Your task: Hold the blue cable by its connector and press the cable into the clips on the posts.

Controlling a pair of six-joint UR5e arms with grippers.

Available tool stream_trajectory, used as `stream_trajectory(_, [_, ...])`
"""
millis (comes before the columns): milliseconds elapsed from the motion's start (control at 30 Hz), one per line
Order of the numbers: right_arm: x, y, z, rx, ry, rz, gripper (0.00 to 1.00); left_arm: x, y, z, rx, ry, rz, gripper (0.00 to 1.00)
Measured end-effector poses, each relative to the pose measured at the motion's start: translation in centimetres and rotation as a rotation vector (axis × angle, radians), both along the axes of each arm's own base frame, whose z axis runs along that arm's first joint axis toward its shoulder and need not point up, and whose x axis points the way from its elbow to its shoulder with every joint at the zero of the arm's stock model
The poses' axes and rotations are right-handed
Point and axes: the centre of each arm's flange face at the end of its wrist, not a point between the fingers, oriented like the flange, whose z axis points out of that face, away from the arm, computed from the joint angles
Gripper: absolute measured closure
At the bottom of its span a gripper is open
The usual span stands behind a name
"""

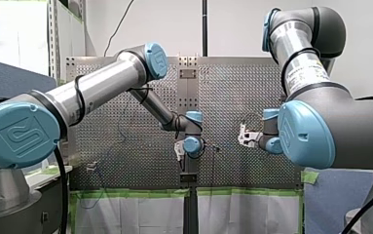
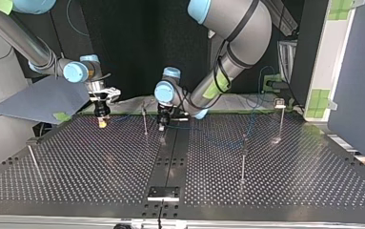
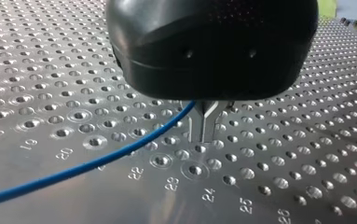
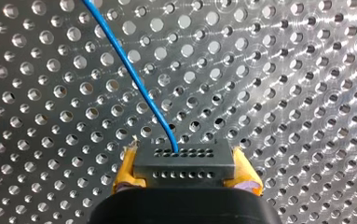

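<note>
Right gripper [image 2: 103, 118]: your yellow pads [image 4: 126, 169] are closed on either side of the connector [image 4: 184, 161]. They clamp its two ends, so the holed face points away from the wrist.
Why held so: I judge this grip leaves the cable's exit free, so you can steer the run without kinking it at the plug.
Left gripper [image 3: 204, 125]: your metal fingers meet at the tips just above the table [image 2: 99, 162], and the cable enters where they part near the root. It looks closed around the line; how tightly cannot be told.
Why placed so: this looks like a second hold further along. With it you control a span between your two hands and can lower that span into a clip.
Cable [image 4: 137, 83]: thin, round and bright blue. It leaves one hole in the connector's upper row and curves away over the perforated plate. In the left wrist view it sweeps in a long, shallow arc up to the fingers, slack rather than taut.
Connector: a small black block with two rows of little holes.
Where it is: at the far edge of the table in the top view, with the connector at that view's left and your left gripper near the middle.
Posts [image 2: 242, 164]: thin uprights stand apart across the table. One clip [image 2: 279, 101] shows on the far post at the top view's right. I cannot tell whether any cable sits in it.
Progress: judging by the slack, most of the clipping is ahead of you.
</note>
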Motion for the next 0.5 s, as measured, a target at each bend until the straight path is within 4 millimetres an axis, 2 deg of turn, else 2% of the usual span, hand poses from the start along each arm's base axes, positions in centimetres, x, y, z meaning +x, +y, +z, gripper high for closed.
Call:
stream_trajectory(133, [-0.6, -0.2, 0.0, 0.003, 0.0, -0.008, 1.0, 0.0, 0.2, -0.1, 0.01, 0.016, -0.009, 0.96])
stream_trajectory(167, [-0.7, -0.3, -0.1, 0.004, 0.001, -0.009, 1.0, -0.1, 0.2, -0.1, 0.013, 0.019, -0.01, 0.83])
stream_trajectory(200, [-0.8, -0.3, -0.1, 0.005, 0.001, -0.011, 1.0, -0.1, 0.3, -0.2, 0.016, 0.023, -0.01, 0.83])
stream_trajectory(233, [-0.9, -0.3, -0.1, 0.006, 0.001, -0.012, 1.0, -0.1, 0.3, -0.2, 0.02, 0.028, -0.011, 0.69])
stream_trajectory(267, [-1.0, -0.3, -0.1, 0.007, 0.001, -0.013, 1.0, -0.2, 0.3, -0.2, 0.023, 0.031, -0.011, 0.62])
stream_trajectory(300, [-1.1, -0.3, -0.2, 0.008, 0.002, -0.014, 1.0, -0.2, 0.4, -0.2, 0.027, 0.033, -0.012, 0.62])
stream_trajectory(333, [-1.2, -0.3, -0.2, 0.009, 0.002, -0.014, 1.0, -0.2, 0.4, -0.3, 0.032, 0.035, -0.012, 0.21])
stream_trajectory(367, [-1.2, -0.3, -0.2, 0.01, 0.002, -0.015, 1.0, -0.3, 0.4, -0.3, 0.038, 0.037, -0.013, 0.07])
stream_trajectory(400, [-1.3, -0.3, -0.2, 0.01, 0.003, -0.014, 1.0, -0.3, 0.4, -0.3, 0.044, 0.04, -0.013, 0.07])
stream_trajectory(433, [-1.3, -0.3, -0.2, 0.011, 0.003, -0.014, 1.0, -0.3, 0.5, -0.4, 0.054, 0.043, -0.015, 0.0])
stream_trajectory(500, [-1.4, -0.3, -0.3, 0.012, 0.004, -0.012, 1.0, -0.4, 0.5, -0.4, 0.071, 0.048, -0.017, 0.0])
